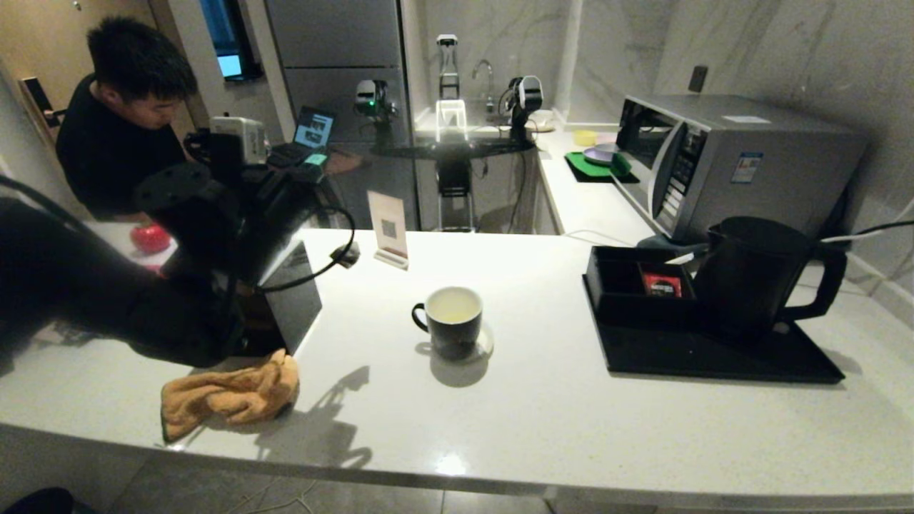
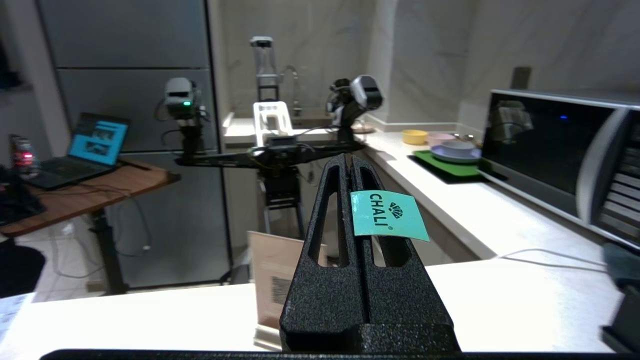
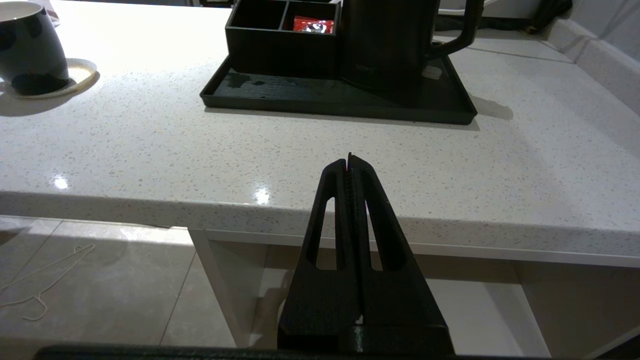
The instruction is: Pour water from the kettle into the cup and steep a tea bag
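White speckled countertop [image 1: 543, 400] runs across the kitchen before us, with the cup [image 1: 452, 320] on its saucer near the middle, pale yellowish water [image 1: 453, 305] inside, and the kettle [image 1: 757, 275] standing on the black tray [image 1: 714, 357] well to our right. We judge the pouring done and the steeping in hand. Our worry is the tag: our left gripper [image 2: 350, 167], raised over the counter's left side well apart from the cup, has its fingers pressed together on a teal tea bag tag [image 2: 387, 214], and we cannot see the string or the bag, so a thin pinch could slip, or a swing could miss the cup. Our right gripper [image 3: 350, 162] waits fully closed and empty above the counter's front edge
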{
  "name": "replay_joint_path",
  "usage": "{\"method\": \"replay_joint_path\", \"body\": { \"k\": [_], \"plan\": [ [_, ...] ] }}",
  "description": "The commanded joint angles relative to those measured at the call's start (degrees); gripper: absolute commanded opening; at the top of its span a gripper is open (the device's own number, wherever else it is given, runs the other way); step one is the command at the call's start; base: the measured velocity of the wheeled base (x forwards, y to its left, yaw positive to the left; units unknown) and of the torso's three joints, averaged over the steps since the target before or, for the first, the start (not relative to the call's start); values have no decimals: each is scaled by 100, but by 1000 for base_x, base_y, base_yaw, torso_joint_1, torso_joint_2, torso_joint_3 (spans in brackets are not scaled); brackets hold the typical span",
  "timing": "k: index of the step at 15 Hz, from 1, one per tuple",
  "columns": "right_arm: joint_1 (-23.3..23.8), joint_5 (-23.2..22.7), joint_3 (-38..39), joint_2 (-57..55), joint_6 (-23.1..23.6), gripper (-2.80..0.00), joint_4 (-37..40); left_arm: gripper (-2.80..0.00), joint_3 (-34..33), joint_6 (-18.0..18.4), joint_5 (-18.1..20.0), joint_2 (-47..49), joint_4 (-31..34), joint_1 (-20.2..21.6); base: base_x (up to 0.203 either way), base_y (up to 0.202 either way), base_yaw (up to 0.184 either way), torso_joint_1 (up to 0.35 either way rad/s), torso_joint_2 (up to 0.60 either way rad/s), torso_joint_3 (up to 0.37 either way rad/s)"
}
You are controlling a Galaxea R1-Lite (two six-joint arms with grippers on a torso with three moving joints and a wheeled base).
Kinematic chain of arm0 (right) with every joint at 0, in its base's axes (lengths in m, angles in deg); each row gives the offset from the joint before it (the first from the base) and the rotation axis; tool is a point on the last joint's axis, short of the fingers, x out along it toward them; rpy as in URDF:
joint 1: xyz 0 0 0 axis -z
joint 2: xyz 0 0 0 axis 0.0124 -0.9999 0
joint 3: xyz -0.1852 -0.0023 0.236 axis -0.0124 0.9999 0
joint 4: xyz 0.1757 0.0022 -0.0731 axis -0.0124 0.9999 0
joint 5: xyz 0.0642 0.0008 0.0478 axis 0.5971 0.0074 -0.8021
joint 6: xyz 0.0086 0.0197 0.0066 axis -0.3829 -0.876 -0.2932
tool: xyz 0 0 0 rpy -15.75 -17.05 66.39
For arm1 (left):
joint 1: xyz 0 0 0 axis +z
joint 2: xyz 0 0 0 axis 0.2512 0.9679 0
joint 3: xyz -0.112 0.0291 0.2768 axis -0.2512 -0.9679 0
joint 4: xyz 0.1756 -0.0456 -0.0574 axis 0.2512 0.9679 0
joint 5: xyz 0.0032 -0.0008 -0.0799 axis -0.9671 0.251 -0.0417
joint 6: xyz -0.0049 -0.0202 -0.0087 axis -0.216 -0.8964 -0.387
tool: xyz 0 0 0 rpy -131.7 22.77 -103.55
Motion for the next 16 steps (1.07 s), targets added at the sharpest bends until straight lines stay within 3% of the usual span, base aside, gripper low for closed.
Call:
{"method": "replay_joint_path", "body": {
  "k": [1, 16],
  "plan": [
    [0, 2, 3, 0, 3, -280, -4, -280, -2, -4, 2, -17, -47, 73, 0, 0, 0, 0, 0, 0],
    [0, 2, -1, 0, 3, -280, 1, -280, -205, 5, -5, -467, -52, 903, 0, 0, 0, 0, 0, 0]
  ]
}}
